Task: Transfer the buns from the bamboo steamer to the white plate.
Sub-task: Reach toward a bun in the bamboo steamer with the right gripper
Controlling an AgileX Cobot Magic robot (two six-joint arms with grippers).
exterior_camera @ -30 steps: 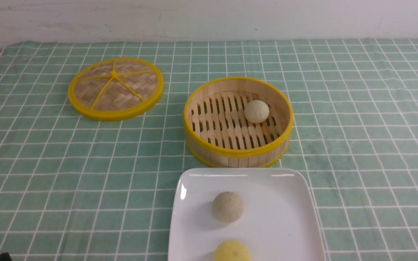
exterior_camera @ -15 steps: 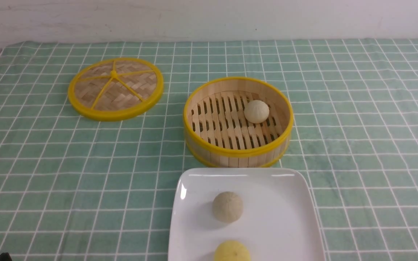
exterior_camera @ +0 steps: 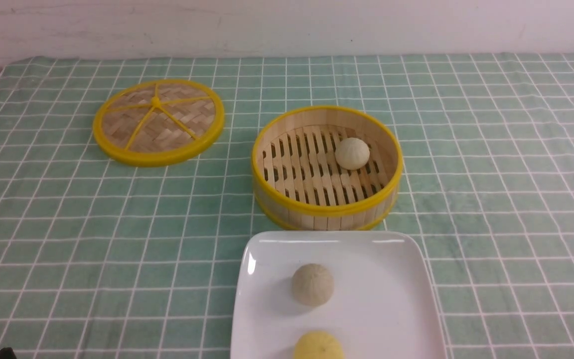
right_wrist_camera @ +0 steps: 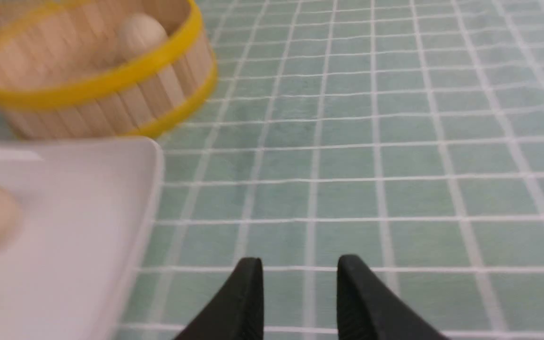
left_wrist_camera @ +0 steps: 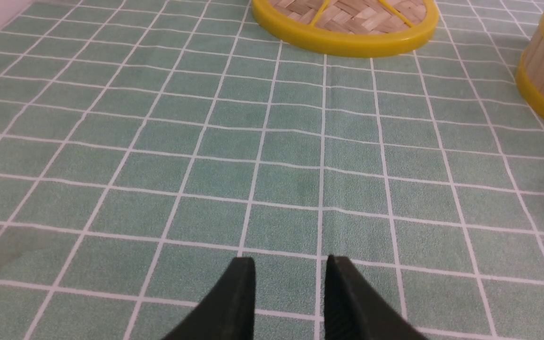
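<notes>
Nothing on the table has visibly shifted since the earlier frames; one cream bun (exterior_camera: pixel 352 153) sits in the bamboo steamer (exterior_camera: pixel 328 209), another cream bun (exterior_camera: pixel 313 284) and the yellow bun (exterior_camera: pixel 318 345) on the white plate (exterior_camera: pixel 381 299); the left gripper (left_wrist_camera: pixel 291 259) and right gripper (right_wrist_camera: pixel 300 259) both stand apart at the fingertips, holding nothing; a green, white-gridded cloth (exterior_camera: pixel 506 199) meets a pale wall (exterior_camera: pixel 287 25) behind.

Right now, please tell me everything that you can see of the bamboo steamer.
The bamboo steamer is a round, shallow basket, apparently of pale wood, with yellow bands at top and bottom and a slatted floor. It is upright and uncovered on the checked cloth, just beyond the white plate. One cream bun rests inside.
</notes>
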